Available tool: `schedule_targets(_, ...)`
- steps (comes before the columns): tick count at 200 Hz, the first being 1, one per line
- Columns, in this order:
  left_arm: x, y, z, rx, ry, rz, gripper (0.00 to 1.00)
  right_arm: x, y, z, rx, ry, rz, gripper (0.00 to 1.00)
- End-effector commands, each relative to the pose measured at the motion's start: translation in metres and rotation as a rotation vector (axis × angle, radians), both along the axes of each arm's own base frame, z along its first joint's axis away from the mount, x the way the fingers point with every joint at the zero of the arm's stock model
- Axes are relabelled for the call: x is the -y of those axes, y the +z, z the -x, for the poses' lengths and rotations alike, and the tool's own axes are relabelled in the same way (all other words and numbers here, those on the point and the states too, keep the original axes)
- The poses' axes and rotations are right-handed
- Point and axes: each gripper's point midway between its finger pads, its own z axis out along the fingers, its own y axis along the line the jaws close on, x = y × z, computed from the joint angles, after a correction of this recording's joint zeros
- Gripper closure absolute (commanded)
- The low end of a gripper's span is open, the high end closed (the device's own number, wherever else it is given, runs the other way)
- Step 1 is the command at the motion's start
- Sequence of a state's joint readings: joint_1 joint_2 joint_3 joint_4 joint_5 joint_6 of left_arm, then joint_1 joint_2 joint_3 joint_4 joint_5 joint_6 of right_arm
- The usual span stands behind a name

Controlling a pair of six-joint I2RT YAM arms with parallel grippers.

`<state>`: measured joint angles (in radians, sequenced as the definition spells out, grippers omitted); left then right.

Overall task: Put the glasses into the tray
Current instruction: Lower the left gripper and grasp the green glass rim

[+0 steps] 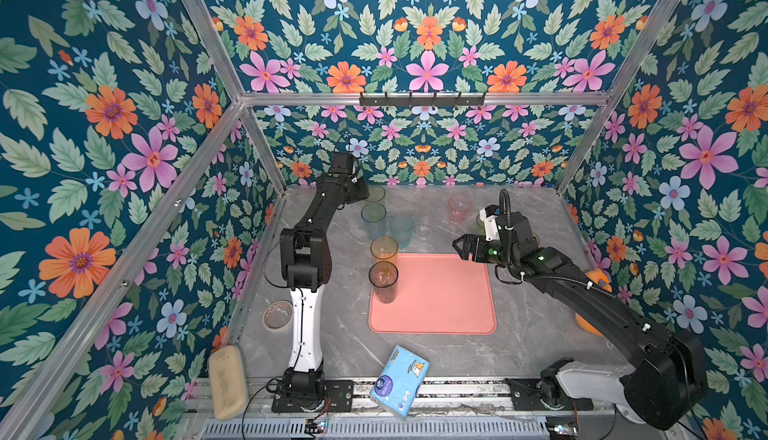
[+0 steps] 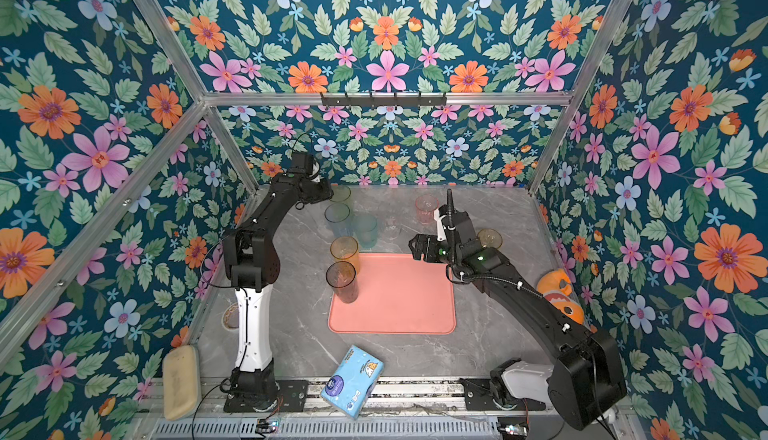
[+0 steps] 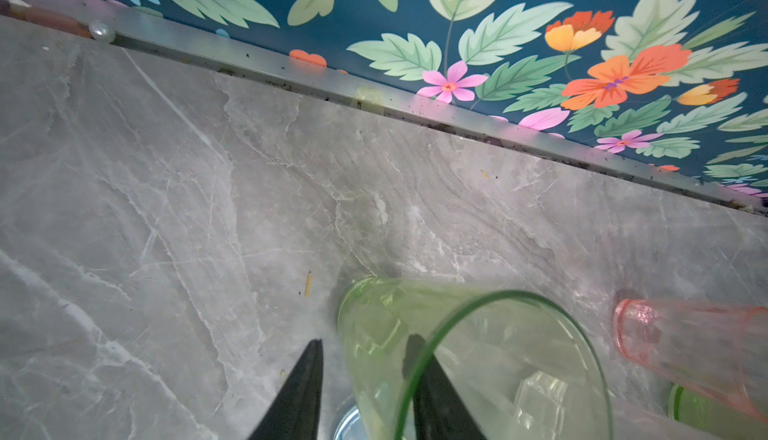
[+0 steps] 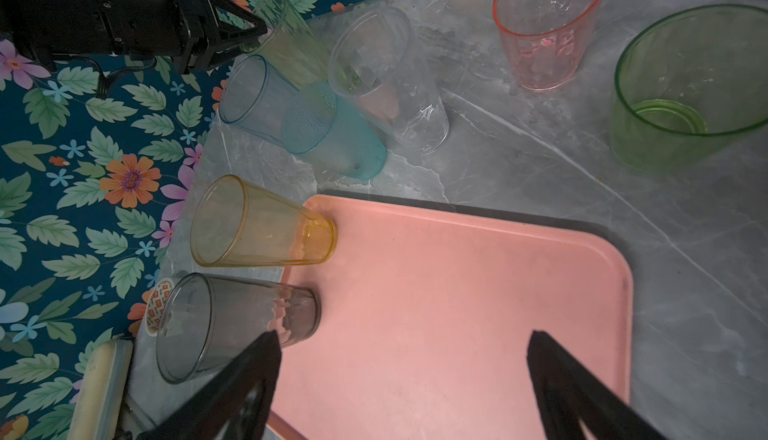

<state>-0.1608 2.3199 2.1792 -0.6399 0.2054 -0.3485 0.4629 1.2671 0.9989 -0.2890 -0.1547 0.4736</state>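
We see the left gripper [image 3: 365,340] past the tray's [image 1: 440,300] far-left corner. Its jaws are part-way apart, astride the wall of the tall green tumbler [image 3: 382,317]. One finger is inside, one outside, and a gap shows on the outer side, so it is not clamped. The blue tumbler [image 1: 373,217], teal tumbler [image 1: 401,230] and clear tumbler [image 4: 395,97] crowd between that tumbler and the tray. The grey tumbler [image 1: 383,282] and amber tumbler [image 1: 384,248] stand upright at the tray's left edge. The right gripper [image 4: 403,334] hangs over the tray's far edge, jaws wide, nothing between them. Beyond that edge stand the pink tumbler [image 1: 459,208] and the short green tumbler [image 4: 685,97]. The yellow tumbler [image 2: 489,237] peeks out behind the right arm. The tissue pack [image 1: 400,379] lies off the tray's near edge, the tape roll [image 1: 277,315] off its left, the orange toy [image 2: 559,292] off its right.
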Motion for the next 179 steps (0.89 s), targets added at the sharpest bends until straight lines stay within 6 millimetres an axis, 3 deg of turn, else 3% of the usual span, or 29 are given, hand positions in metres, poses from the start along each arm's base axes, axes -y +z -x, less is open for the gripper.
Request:
schedule_targets(1,-0.001,0.001,-0.006,0.026,-0.002,-0.008,0.66,0.001,0.001,-0.002,0.004,-0.01,-0.012,0.06)
schedule_targets(85,-0.002,-0.004,-0.011,0.035,-0.003,-0.019,0.79,0.001,0.002,-0.004,0.003,-0.01,-0.017,0.06)
schedule_targets(179,-0.008,0.015,-0.014,0.081,0.018,-0.034,0.9,0.001,0.004,-0.004,0.008,-0.009,-0.017,0.06)
